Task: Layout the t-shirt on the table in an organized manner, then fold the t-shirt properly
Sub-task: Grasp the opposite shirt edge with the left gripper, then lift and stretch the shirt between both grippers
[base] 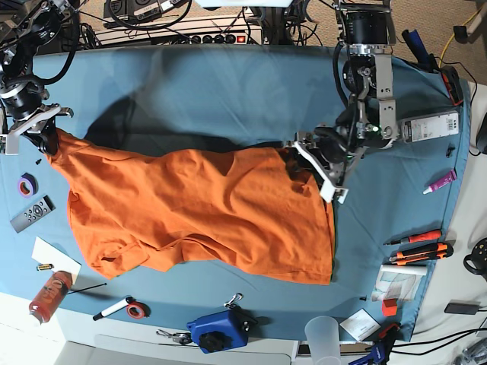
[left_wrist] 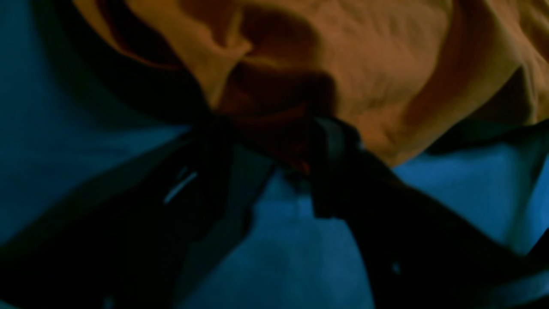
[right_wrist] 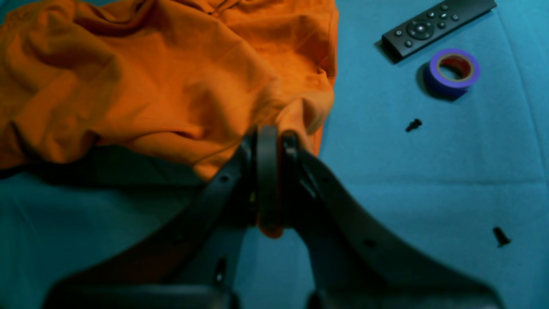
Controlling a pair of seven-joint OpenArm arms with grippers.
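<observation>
Left wrist view: shirt (left_wrist: 364, 73) is lying bunched on the blue table (left_wrist: 472, 193); the left gripper (left_wrist: 274, 141) is sitting at its edge with dark fingers (left_wrist: 330, 141) apart and cloth between them; whether it is gripping, I cannot tell in this dim blur.
Right wrist view: right gripper (right_wrist: 274, 141) is pinching a fold of the shirt (right_wrist: 150, 77), jaws pressed together; a remote (right_wrist: 437, 25), a tape roll (right_wrist: 452, 71) and two small black screws (right_wrist: 414, 125) are lying apart on the table (right_wrist: 429, 171).
Base view: shirt (base: 205, 213) is stretching across the table (base: 228, 91), each gripper (base: 46, 137) at one end, the left gripper (base: 304, 160) at the other; a blue device (base: 217, 331) is sitting near the front edge.
</observation>
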